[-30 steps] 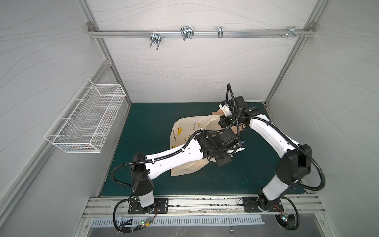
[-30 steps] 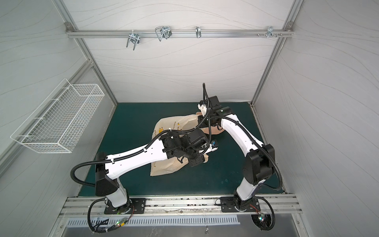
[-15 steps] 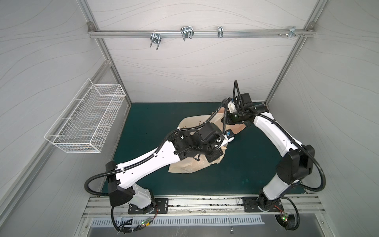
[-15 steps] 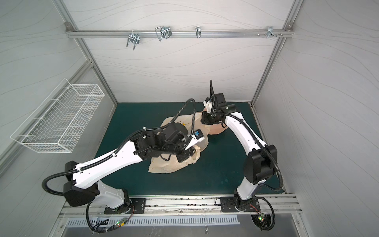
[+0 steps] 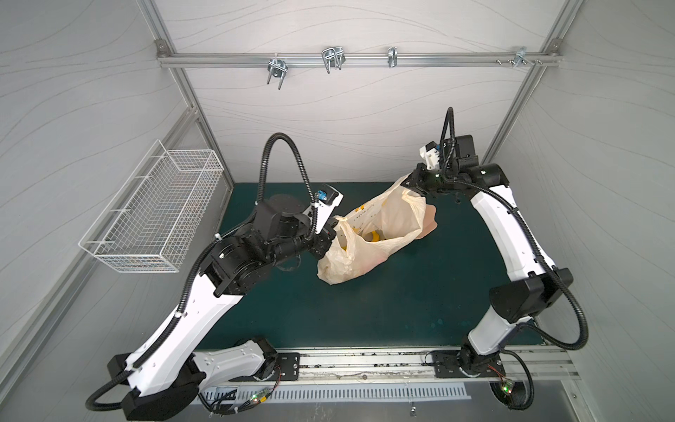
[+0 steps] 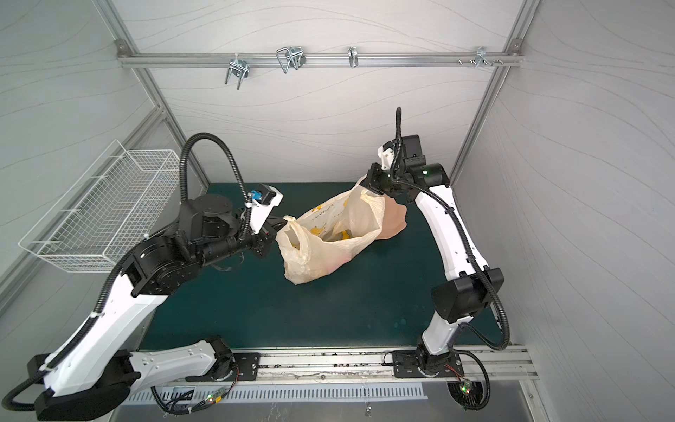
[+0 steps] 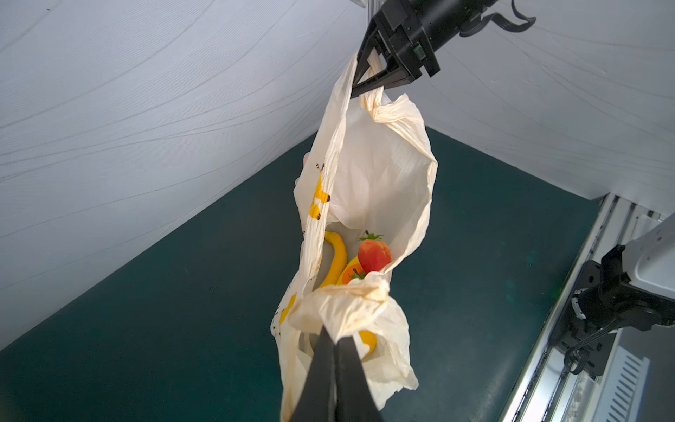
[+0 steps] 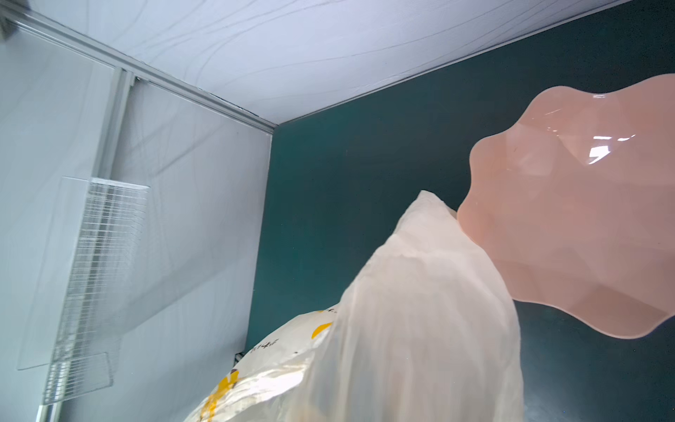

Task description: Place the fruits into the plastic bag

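Note:
The cream plastic bag [image 5: 369,241] [image 6: 328,237] hangs stretched between my two grippers above the green mat, its mouth open upward. My left gripper [image 7: 334,334] [image 5: 330,228] is shut on one bag handle. At the far right my right gripper [image 5: 407,184] [image 7: 369,69] is shut on the other handle, held lower. Inside the bag lie a yellow banana [image 7: 338,261], a red strawberry [image 7: 373,254] and an orange citrus ball [image 7: 350,272]. In the right wrist view the bag [image 8: 401,329] hides my own fingers.
An empty wavy-edged pink dish [image 8: 584,219] [image 5: 431,223] lies on the mat just behind the bag, under the right arm. A white wire basket [image 5: 157,215] hangs on the left wall. Hooks hang from the rail at the back.
Both grippers have risen and moved apart, the left one toward the left. The bag has been lifted from lying flat on the mat and pulled open between them.

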Robot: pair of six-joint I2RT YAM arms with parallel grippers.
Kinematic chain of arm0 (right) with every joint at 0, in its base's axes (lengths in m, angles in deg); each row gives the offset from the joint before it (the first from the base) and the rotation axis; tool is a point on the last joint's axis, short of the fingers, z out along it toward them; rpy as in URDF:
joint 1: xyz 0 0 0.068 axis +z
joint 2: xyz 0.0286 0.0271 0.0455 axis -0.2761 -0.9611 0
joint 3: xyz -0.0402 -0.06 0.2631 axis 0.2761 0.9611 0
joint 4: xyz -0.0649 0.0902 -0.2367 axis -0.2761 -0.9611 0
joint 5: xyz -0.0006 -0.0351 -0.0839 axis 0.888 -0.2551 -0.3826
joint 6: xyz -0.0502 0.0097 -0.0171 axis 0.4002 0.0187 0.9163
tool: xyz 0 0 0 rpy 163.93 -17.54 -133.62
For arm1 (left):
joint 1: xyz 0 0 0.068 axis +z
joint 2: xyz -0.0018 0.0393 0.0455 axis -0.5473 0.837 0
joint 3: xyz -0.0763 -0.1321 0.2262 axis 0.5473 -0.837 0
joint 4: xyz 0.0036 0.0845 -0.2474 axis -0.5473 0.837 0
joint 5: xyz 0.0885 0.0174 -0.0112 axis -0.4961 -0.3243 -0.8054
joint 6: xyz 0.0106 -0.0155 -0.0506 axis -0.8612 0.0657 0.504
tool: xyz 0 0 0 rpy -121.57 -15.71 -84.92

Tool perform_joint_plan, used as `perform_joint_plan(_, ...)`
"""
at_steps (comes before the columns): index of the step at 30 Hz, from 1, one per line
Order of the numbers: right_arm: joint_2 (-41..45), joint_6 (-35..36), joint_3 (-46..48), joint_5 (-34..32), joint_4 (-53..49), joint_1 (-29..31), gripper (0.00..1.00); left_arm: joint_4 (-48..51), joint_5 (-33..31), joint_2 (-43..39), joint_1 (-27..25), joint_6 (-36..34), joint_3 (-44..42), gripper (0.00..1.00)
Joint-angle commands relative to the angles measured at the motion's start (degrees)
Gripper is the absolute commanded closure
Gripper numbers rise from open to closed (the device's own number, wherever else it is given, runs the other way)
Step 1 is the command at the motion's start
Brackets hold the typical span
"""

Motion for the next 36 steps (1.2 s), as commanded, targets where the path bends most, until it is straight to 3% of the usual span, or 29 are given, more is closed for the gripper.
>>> perform_joint_plan(1,0.35,-8.34,-1.52,3.37,0.14,-1.18,1.00,-1.32,2.71,-1.02,6.93,-2.56,-0.25,1.00)
perform_joint_plan(5,1.49,-14.19,-1.36,4.26,2.55,-1.82,1.00,-2.85,6.90,0.08,15.47,-4.26,0.95,1.00)
perform_joint_plan(16,9.65,-27.54,13.63,4.10,13.24,-1.74,1.00,-12.09,9.72,2.89,22.59,-8.47,-0.22,1.00)
perform_joint_plan(20,12.01,-29.62,19.08,3.38,16.08,-1.46,1.00,-15.67,11.42,1.72,24.08,-8.96,-3.58,1.00)
perform_joint_plan(25,11.80,-32.13,26.07,5.82,21.92,-1.37,1.00,-18.69,20.85,-1.80,24.01,-3.98,-9.58,1.00)
perform_joint_plan(30,10.03,-32.05,26.83,8.74,24.90,-1.37,1.00,-23.10,24.06,-8.95,23.38,-0.64,-18.95,1.00)
perform_joint_plan(33,9.80,-31.59,26.47,9.66,25.12,-1.41,0.94,-22.68,22.81,-11.97,23.38,0.62,-20.82,0.92)
perform_joint_plan(36,9.85,-31.38,26.60,10.84,25.81,-1.45,0.80,-22.13,21.93,-13.32,23.38,2.60,-20.44,0.74)
